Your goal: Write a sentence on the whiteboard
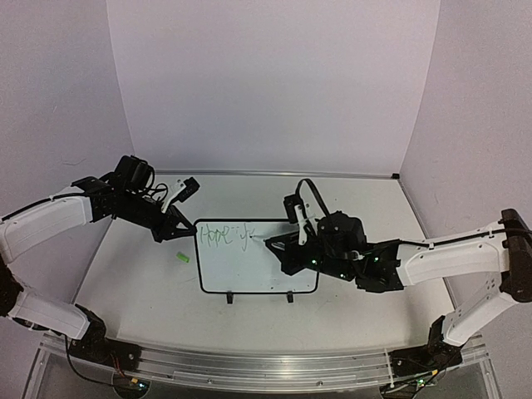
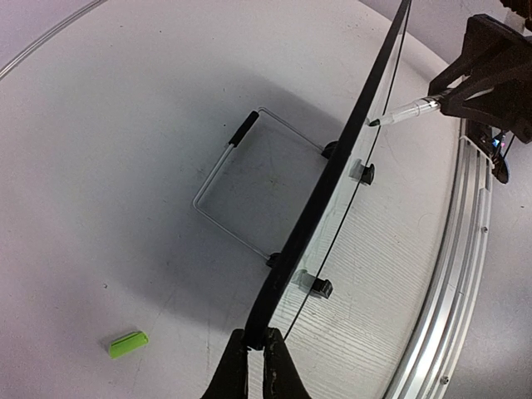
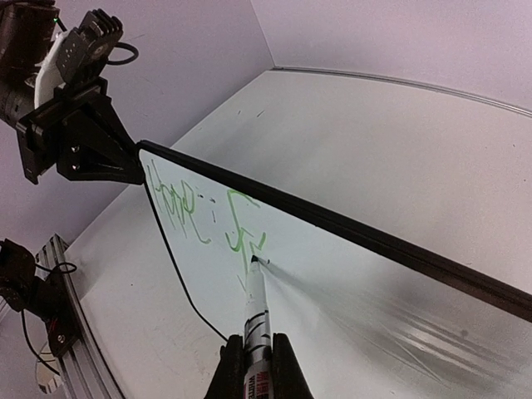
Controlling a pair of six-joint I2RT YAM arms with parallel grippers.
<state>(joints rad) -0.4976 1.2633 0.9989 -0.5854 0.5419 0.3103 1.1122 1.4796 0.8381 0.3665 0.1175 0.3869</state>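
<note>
right end effector (image 3: 256, 356) clamped on marker (image 3: 257, 306), left end effector (image 2: 256, 356) pinching whiteboard (image 1: 258, 270)

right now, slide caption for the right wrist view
Right end effector holds a marker tip-down on the whiteboard beside green lettering; left end effector grips its corner.

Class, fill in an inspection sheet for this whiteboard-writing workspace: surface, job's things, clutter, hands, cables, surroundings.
Surface: pale grey table.
Job's things: whiteboard propped on a wire stand; green sentence only partly written; marker tip on the board.
Clutter: small green piece left of the board, possibly the marker's cap.
Hands: left hand shut on the whiteboard's edge; right hand shut on the marker.
Cables: black cable loop above the right wrist; wires by the left base.
Surroundings: plain walls; metal rail along the near edge.
</note>
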